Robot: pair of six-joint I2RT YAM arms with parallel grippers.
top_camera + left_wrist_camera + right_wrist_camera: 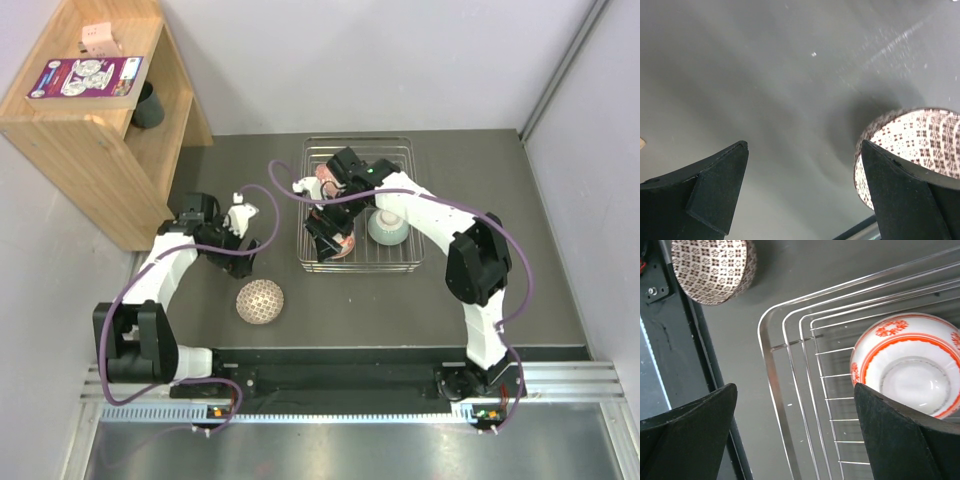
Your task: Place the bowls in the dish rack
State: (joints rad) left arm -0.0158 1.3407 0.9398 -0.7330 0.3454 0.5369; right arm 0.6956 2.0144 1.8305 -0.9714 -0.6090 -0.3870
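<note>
Progress partial: floral bowl [910, 365] and mint bowl [388, 227] sitting in dish rack [400, 150]. Mesh-pattern bowl [260, 301] waiting on table [500, 200], near-left of rack. Other bowls not clearly showing. Right gripper [795, 390] hovering over rack's near-left corner, jaws apart, empty. Left gripper [804, 150] gaping empty just far of mesh bowl. Wooden shelf [90, 110] with dark cup [148, 105] standing far left, likely not obstructing.

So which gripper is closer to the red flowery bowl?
Right. The right gripper hovers over the red-orange floral bowl in the dish rack; the left gripper is outside it, above the table.

A red-orange floral bowl [907, 365] sits inside the wire dish rack [785, 345], near its rounded corner. A brown mesh-patterned bowl [712, 267] rests on the grey worktop [735, 340] just outside the rack.
</note>
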